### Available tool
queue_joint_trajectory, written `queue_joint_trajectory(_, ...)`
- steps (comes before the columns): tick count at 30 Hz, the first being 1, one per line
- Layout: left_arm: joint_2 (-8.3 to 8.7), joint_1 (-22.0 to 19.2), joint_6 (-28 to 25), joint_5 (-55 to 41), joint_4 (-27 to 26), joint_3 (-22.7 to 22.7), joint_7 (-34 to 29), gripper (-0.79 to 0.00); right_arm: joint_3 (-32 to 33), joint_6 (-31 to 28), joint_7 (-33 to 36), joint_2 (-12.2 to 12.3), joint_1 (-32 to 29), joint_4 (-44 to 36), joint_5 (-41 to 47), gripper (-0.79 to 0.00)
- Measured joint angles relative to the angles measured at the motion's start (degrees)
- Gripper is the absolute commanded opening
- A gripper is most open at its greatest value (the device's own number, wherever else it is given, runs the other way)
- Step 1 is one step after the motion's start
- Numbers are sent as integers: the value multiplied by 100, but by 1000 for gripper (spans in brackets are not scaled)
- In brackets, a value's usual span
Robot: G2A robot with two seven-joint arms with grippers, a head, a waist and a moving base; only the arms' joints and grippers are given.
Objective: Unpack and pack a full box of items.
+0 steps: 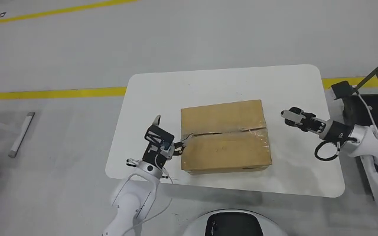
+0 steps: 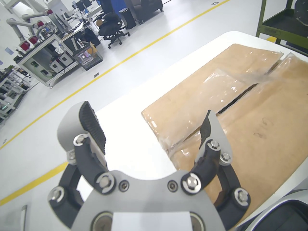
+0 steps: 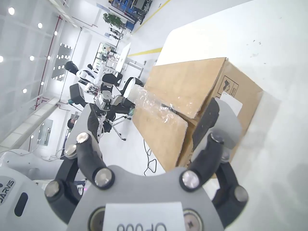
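Note:
A brown cardboard box [image 1: 224, 135] lies in the middle of the white table [image 1: 153, 100], its two top flaps down, with clear tape [image 2: 231, 80] along the seam and a narrow dark gap between the flaps. My left gripper [image 1: 180, 143] is open at the box's left end. In the left wrist view one of the left gripper's [image 2: 146, 109] fingertips [image 2: 208, 115] sits over the seam of the box [image 2: 240, 126] and the other hangs over bare table. My right gripper [image 1: 289, 115] is open to the right of the box, a little apart from it. The right gripper [image 3: 149, 106] faces that end of the box [image 3: 182, 80].
A dark green shelf cart [image 2: 276, 13] stands just off the table's far right corner [image 1: 354, 88]. Bare table runs behind the box and to its right. A grey bar [image 1: 20, 134] lies on the floor to the left, on the near side of a yellow floor line [image 1: 59, 92].

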Motion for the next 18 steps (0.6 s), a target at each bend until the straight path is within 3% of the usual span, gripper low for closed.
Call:
queue_joint_trajectory(8,16,215,108,-49,-106,-224,48,0,-279,447,34,9,167,-130,283,0)
queue_joint_trajectory(18,17,215,106,-51,-109,-233,49,0,-1215,1560,767,68,1204,321,-126,0)
